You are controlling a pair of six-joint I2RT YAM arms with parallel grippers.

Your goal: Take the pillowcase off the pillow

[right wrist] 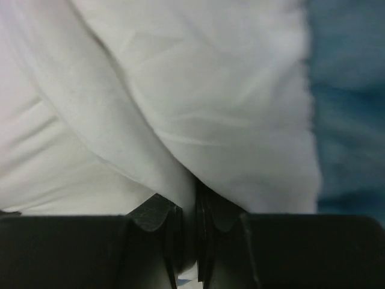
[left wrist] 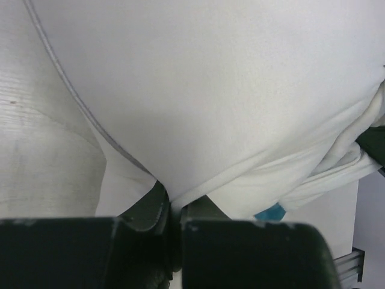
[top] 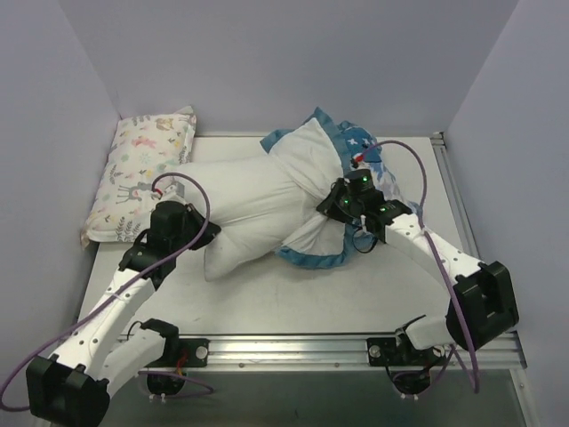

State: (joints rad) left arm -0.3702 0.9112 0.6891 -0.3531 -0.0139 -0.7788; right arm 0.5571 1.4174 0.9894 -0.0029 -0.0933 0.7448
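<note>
- A pale table [top: 356, 294] between lilac-grey walls, seen from above, with two white robot arms reaching in from its near edge.
- The pillow [top: 249, 200], a plump plain white rectangle, lies slantwise across the middle of the table. Its left end is bare and its right end is inside the cover. It looks soft, light and squashy, so it would probably drag along if only the cover is pulled.
- The pillowcase [top: 360, 142] is bunched around the pillow's far right end, white face outward, with its teal frill and blue print showing at the edges. It is thin, limp cloth that should gather and slide easily. The rolled-back rim near the frill looks the best place to hold it.
- A smaller pastel animal-print pillow [top: 142, 169] leans against the left wall, apart from the work.
- The left gripper [left wrist: 173, 217] is at the pillow's bare left end. Its jaws are nearly together, pinching a fold of the pillow's white skin. This seems a good anchor, though a thin pinch may slip.
- The right gripper [right wrist: 187, 217] is at the bunched cover. Its jaws are nearly together on a white fold of the pillowcase, with blue print just to the right.
</note>
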